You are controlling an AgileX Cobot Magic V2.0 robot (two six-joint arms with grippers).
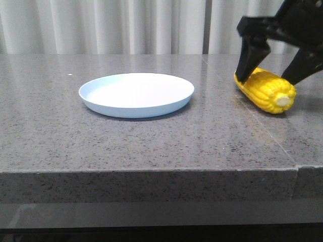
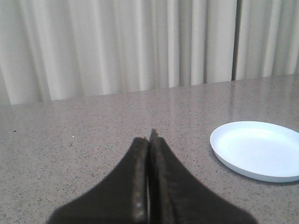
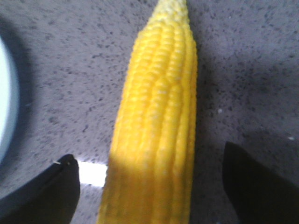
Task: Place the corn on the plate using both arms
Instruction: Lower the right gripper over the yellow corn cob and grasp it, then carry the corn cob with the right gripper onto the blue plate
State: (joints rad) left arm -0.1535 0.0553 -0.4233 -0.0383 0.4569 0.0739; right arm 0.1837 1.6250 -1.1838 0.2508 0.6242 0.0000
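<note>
Corn (image 1: pixel 266 89) was the smaller thing on the grey stone table (image 1: pixel 151 141), lying to the right of the plate (image 1: pixel 136 94) and well apart from it. The right gripper (image 1: pixel 275 63) stood over the cob with its fingers spread on both sides. The left gripper (image 2: pixel 149 140) had its fingers pressed together, holding nothing.

Plate (image 1: pixel 136 94) sits on the surface (image 1: pixel 101 141), left of centre in the front view. Corn (image 1: pixel 266 89) lies on the surface well to the plate's right, apart from it, stub end toward the front edge, tip pointing back. Right hand (image 1: pixel 272 68) directly over the corn, one finger (image 1: pixel 251 58) on its left side, the other on its right, corn between them. Curtain (image 1: pixel 101 25) behind the surface's far edge. Left hand (image 2: pixel 149 140) above the surface, left of the plate, fingers together.
</note>
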